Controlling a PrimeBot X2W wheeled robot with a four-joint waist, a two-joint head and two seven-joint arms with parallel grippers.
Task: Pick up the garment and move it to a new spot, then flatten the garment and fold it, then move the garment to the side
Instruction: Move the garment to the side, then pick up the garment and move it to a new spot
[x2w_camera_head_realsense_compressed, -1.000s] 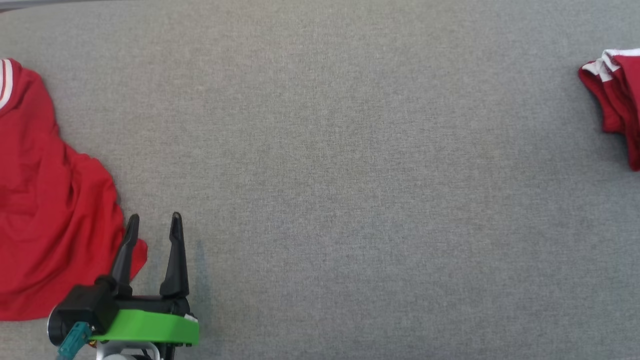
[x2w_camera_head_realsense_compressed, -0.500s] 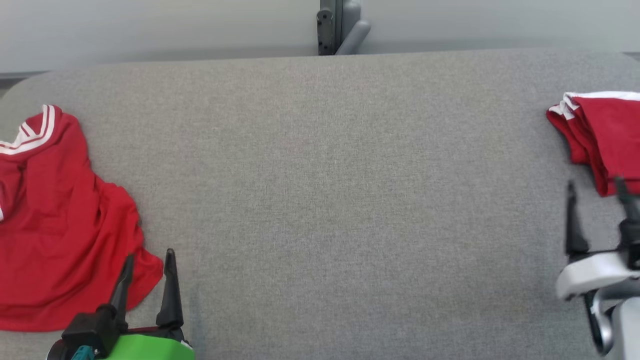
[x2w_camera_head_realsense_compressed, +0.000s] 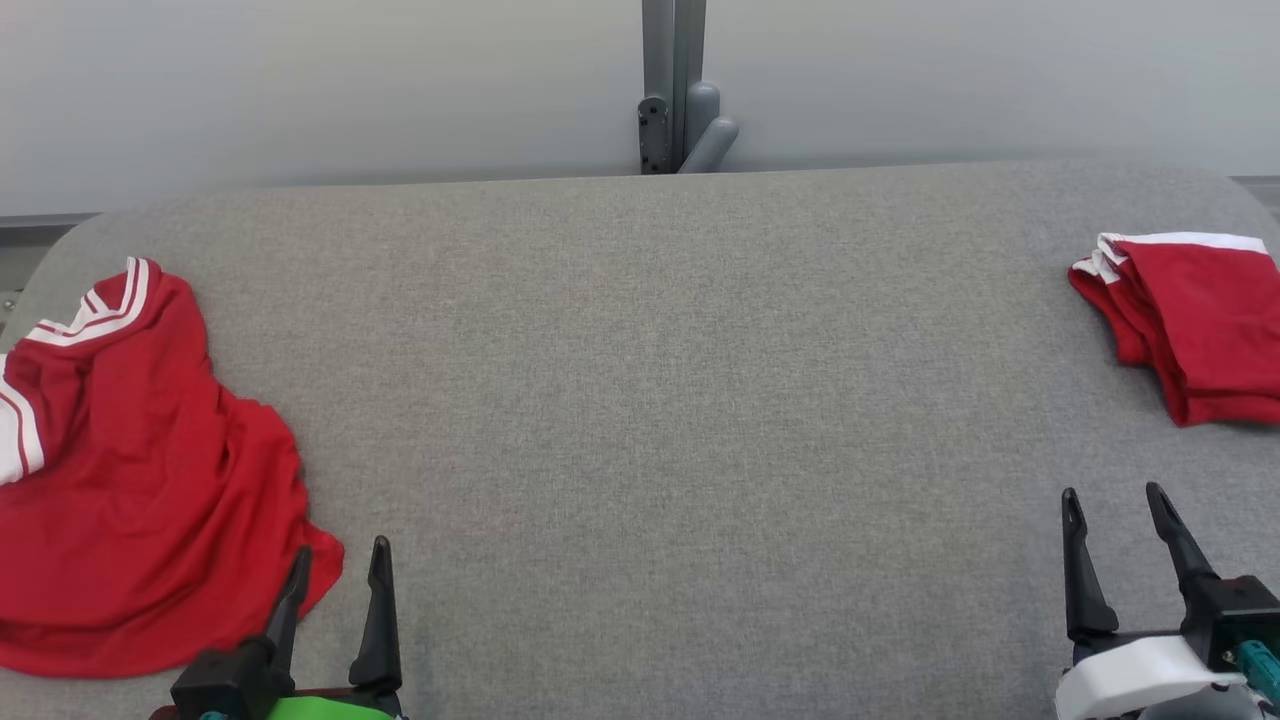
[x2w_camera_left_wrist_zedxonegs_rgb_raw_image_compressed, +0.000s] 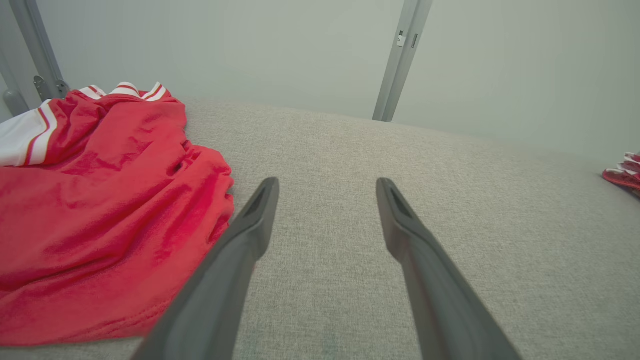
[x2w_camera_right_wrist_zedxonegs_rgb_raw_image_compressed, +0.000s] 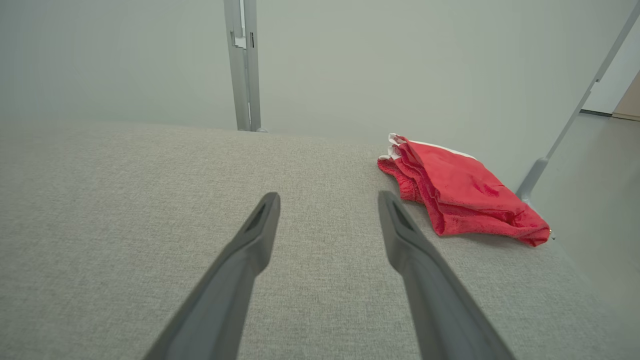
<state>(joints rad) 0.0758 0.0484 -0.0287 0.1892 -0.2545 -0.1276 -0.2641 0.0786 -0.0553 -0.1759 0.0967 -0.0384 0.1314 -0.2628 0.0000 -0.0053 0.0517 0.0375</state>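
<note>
Red garment (x2w_camera_head_realsense_compressed: 130, 480) not yet picked up
It lies rumpled at the frame's left edge; left gripper (x2w_camera_head_realsense_compressed: 340, 552) and right gripper (x2w_camera_head_realsense_compressed: 1112, 495) gape wide, empty (folded garment (x2w_camera_head_realsense_compressed: 1190, 330) at right seems finished).

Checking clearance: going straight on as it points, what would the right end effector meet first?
Probably nothing: the open right end effector points over the grey surface. The folded red garment lies just right of that line; depth is unclear, so contact is possible.
</note>
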